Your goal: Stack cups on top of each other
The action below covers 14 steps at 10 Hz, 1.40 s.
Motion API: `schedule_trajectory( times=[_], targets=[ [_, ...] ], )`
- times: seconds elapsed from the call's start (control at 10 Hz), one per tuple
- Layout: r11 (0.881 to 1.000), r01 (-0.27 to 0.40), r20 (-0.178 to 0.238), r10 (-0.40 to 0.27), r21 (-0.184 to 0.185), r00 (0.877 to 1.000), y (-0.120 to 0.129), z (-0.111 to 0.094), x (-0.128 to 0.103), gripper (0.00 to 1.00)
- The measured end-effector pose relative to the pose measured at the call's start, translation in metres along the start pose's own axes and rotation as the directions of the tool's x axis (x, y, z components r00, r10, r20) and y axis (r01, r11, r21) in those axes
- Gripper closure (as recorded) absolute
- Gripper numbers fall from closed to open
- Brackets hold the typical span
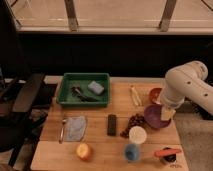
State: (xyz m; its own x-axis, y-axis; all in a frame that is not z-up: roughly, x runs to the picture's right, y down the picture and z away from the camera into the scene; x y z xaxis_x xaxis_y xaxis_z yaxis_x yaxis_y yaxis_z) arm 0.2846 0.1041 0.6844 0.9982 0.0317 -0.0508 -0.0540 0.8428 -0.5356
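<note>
Nearest the front edge of the light wooden counter (105, 157) stands the small round blue cup (131, 151), upright, just in front of the small round cream cup (137, 134) and a touch to its left. The two stand close together, neither inside the other. To the front right of the cream cup lies an orange-red oblong thing (167, 151) on a dark base. To its front left, well apart, sits a round orange fruit (83, 150).

Level with the cream cup and far to its left lie a folded grey-blue cloth (76, 127) and a thin silver utensil (62, 130). Just left of the cup is a flat black rectangular device (112, 124). Close behind the cup is a dark bunch of grapes (134, 121).

Behind and to the right of the cream cup sits the wide purple bowl (151, 116). The hand (167, 113) hangs over that bowl's right rim, well apart from both cups. It is part open; whether it is holding anything cannot be told.

Farther back on the cream cup's right is the red-orange bowl (156, 94), with a pale yellow stick-like thing (135, 95) straight behind the cup. Back left of the cup is the green plastic tray (84, 77), holding a blue-grey sponge (96, 87) and some dark items. The white robot arm (187, 85) rises at the far right.
</note>
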Motion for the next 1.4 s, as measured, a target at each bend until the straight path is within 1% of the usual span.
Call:
schedule_trajectory(
  times=[0.3,0.5,0.7,0.8,0.9,1.0,1.1,1.2,1.3,1.4],
  targets=[
    [1.000,0.001,0.000,-0.001,0.003,1.000,0.001,0.000,0.001,0.35],
    [0.999,0.049,0.035,-0.049,0.015,0.998,0.011,-0.003,-0.001,0.35],
    [0.988,0.149,0.077,-0.151,0.032,0.986,0.045,-0.007,-0.004,0.35],
    [0.980,0.197,0.095,-0.200,0.043,0.975,0.063,-0.009,-0.005,0.35],
    [0.968,0.246,0.112,-0.251,0.058,0.961,0.082,-0.010,-0.006,0.35],
    [0.952,0.297,0.128,-0.304,0.071,0.944,0.102,-0.011,-0.005,0.35],
    [0.939,0.334,0.138,-0.342,0.077,0.930,0.113,-0.010,-0.005,0.35],
    [0.917,0.391,0.150,-0.399,0.080,0.905,0.127,-0.008,-0.005,0.35],
    [0.897,0.434,0.160,-0.441,0.079,0.883,0.139,-0.006,-0.004,0.35],
    [0.881,0.467,0.167,-0.473,0.080,0.865,0.147,-0.005,-0.004,0.35]
  ],
)
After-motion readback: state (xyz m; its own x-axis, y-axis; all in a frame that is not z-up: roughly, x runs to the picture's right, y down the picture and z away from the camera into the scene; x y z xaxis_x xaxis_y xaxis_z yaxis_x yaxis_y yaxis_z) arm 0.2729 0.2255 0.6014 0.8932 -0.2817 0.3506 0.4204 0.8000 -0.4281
